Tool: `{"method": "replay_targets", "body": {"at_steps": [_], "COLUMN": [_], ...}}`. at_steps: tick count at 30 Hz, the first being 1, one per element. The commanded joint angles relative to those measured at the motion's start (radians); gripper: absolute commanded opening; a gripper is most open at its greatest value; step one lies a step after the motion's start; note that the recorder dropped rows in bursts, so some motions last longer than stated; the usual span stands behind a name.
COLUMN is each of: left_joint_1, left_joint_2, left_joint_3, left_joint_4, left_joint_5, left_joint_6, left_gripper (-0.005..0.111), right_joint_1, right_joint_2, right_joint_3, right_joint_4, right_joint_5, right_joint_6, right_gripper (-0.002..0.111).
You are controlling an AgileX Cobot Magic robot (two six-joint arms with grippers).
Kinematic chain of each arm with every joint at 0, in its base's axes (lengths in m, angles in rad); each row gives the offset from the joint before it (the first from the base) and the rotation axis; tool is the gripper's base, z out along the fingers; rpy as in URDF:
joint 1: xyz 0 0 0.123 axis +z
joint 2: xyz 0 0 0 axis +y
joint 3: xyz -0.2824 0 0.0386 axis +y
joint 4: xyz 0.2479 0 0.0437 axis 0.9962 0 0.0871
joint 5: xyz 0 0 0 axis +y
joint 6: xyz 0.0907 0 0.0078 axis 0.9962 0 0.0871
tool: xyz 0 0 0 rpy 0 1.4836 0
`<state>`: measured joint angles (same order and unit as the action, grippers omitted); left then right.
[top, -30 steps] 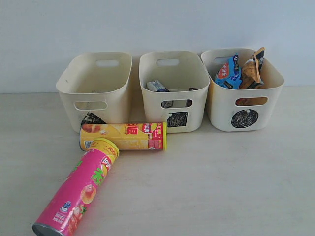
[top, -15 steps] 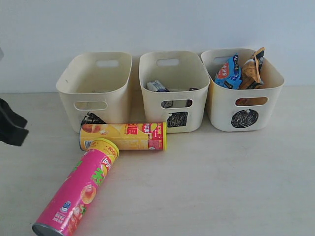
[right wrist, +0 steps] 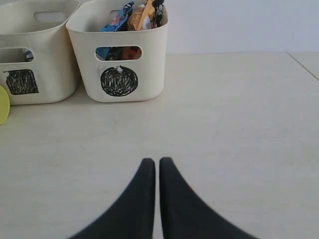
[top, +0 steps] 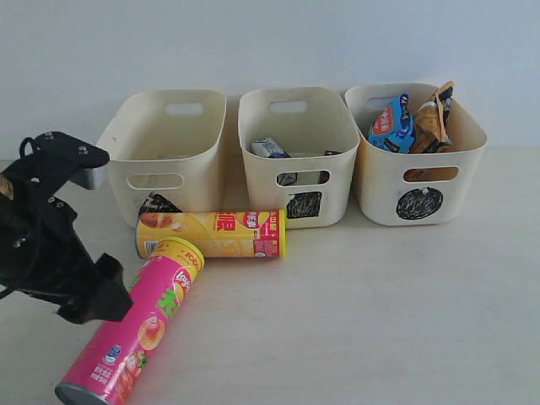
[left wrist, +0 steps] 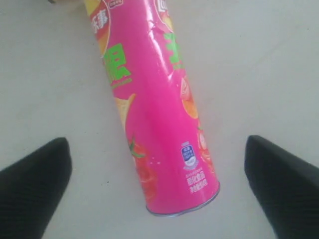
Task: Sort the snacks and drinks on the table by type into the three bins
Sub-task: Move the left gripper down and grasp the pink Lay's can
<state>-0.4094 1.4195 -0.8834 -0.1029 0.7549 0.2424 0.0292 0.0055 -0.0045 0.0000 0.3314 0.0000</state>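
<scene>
The pink chip tube (top: 135, 325) lies flat on the table (top: 405, 295). In the exterior view its long axis runs on a slant, with the metal-rimmed end nearest the camera at the lower left. The yellow-capped end points up and to the right, towards the yellow Lay's tube (top: 215, 234), and seems to touch its side. The Lay's tube lies crosswise, along the row of bins and just in front of the triangle bin (top: 118, 148) and the square bin (top: 261, 181).

My left gripper (left wrist: 155, 149) is spread wide — one finger (left wrist: 35, 191) on each side of the pink tube's rimmed end, with bare table showing between each finger and the tube. It grips nothing, and I cannot tell how high it hangs above the tube. My right gripper (right wrist: 157, 164) is pressed closed on nothing, over open table well apart from the circle bin (top: 380, 186).

That bin holds the blue chip bag (top: 390, 125) and the orange bag (top: 432, 122), both poking above the rim. A blue-and-white carton (top: 270, 148) shows in the square bin; something dark beside it is too hidden to name. The triangle mark is half covered by the Lay's tube (only a black scribble peeks out), and the exterior view cuts off my left arm.
</scene>
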Motion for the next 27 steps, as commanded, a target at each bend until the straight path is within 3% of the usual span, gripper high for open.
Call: {"method": "replay_targets", "body": {"at_steps": [1,5,22,27], "left_joint_1": [-0.01,-0.01,-0.01,-0.01], "left_joint_2": [0.059,0.13,0.333,0.387], "left_joint_3": [-0.016,-0.018,-0.018,-0.018], "left_joint_4": [-0.062,-0.128,-0.126,-0.11], "left_joint_5": [-0.002,-0.021,-0.213,-0.215], "left_joint_6": [0.054,0.106,0.106,0.106], "left_gripper": [0.102,0.102,0.1,0.094], "right_joint_1": [0.002,0.002,0.002,0.002], "right_joint_2": [-0.005,-0.005,-0.005,-0.005], "right_joint_3": [0.005,0.005,0.005,0.005], "right_joint_4": [-0.007,-0.007,-0.007,-0.007], "right_joint_5": [-0.008,-0.008,-0.008,-0.008], "right_joint_6": [0.0,0.0,0.0,0.0], "right_gripper": [0.0,0.0,0.0,0.0]}}
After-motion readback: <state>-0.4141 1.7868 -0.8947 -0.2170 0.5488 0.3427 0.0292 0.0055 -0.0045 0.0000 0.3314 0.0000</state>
